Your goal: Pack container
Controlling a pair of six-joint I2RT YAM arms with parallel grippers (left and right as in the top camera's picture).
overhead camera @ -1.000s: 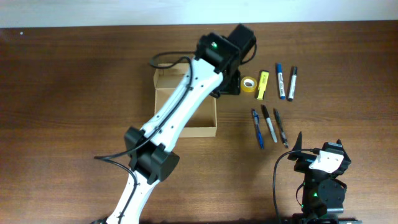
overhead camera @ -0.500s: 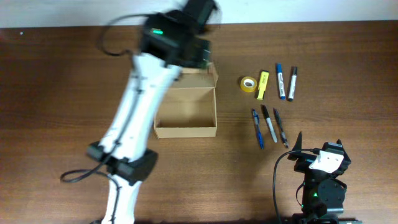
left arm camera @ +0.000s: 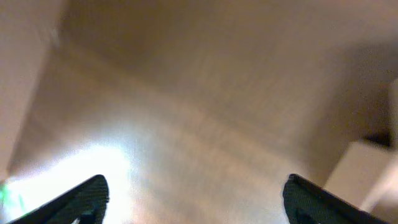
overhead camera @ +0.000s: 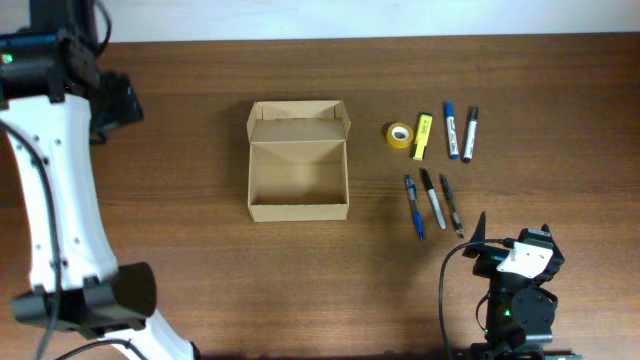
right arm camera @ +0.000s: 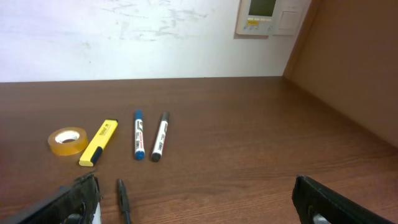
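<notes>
Packing is becoming possible: the white left arm [overhead camera: 55,180] is swinging off the empty tan rectangular cardboard box [overhead camera: 298,182]; both arms' jaws are gaping, empty.

Dark brown wood-grain table [overhead camera: 200,280]. White wall [right arm camera: 124,37] behind, scuffed w/ grey marks. Small control panel [right arm camera: 267,16] on wall; brown board [right arm camera: 354,62] adj. to it.

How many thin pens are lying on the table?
3, side by side right of the box: a blue pen, a grey pen and a black pen. None seems hidden.
</notes>
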